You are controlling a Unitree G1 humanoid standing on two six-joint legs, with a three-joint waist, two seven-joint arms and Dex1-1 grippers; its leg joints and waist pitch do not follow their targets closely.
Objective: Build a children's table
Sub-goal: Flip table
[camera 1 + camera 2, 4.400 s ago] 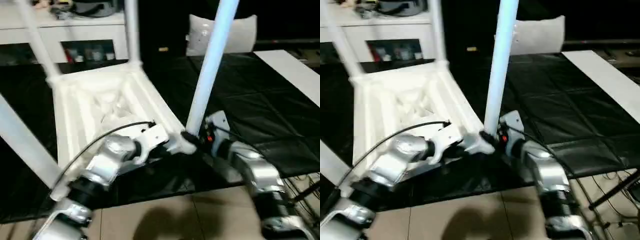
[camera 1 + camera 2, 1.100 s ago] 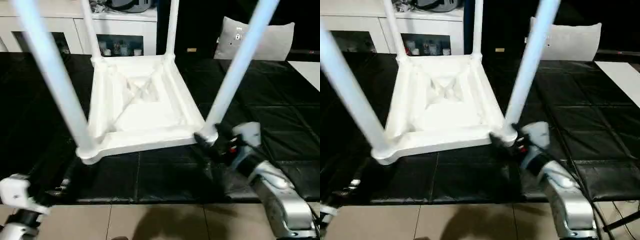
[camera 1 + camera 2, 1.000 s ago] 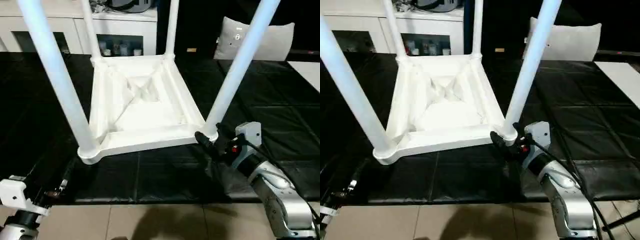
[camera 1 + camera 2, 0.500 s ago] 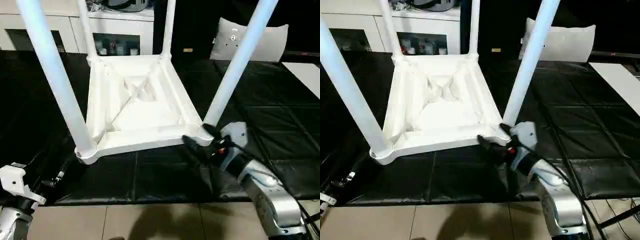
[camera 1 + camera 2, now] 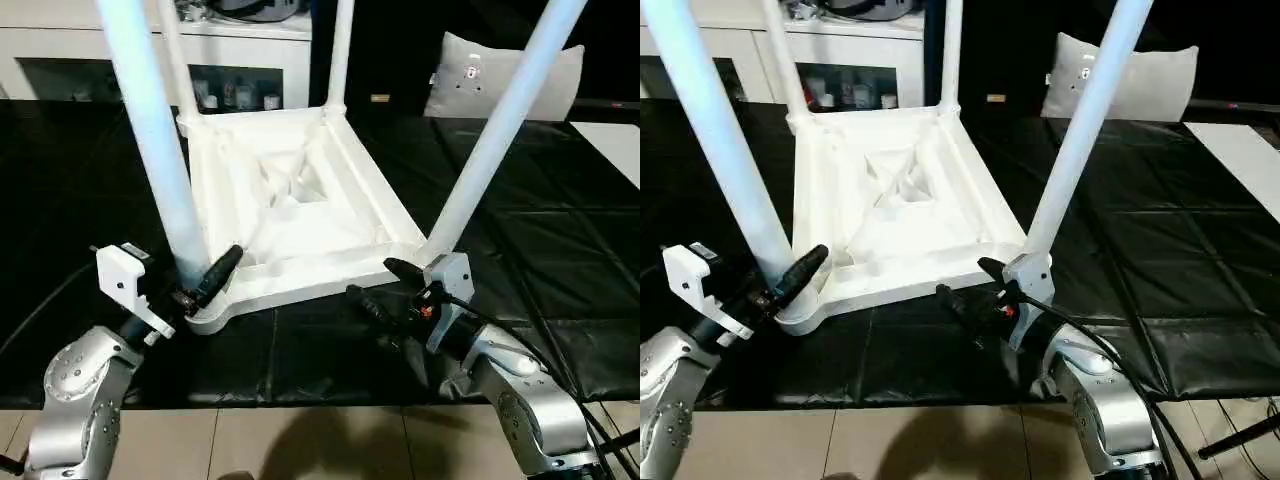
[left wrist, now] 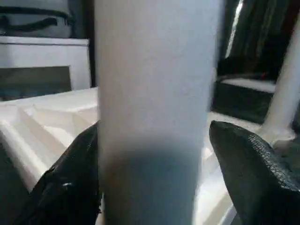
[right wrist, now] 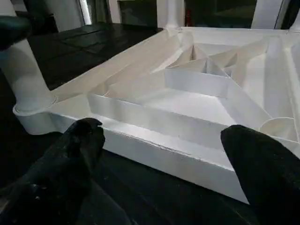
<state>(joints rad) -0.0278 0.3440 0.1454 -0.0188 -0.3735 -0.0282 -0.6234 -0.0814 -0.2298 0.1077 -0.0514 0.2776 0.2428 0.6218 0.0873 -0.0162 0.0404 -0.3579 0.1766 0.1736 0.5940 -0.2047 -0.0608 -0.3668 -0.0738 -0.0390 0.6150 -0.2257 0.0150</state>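
Upturned table (image 5: 290, 215) on sheet (image 5: 560, 250), cabinet (image 5: 250, 60) behind

One table top (image 5: 300, 215), four legs (image 5: 150, 140)

A black sheet covers the work table; a white cabinet (image 5: 250, 45) stands far left, a white cushion (image 5: 470, 75) far right.

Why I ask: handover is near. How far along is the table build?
Done: all four legs stand socketed in the upturned top. In hand: left gripper's fingers straddle the near-left leg's base; right gripper hangs open by the near-right corner. Left, probably: pressing legs home, flipping everything upright.
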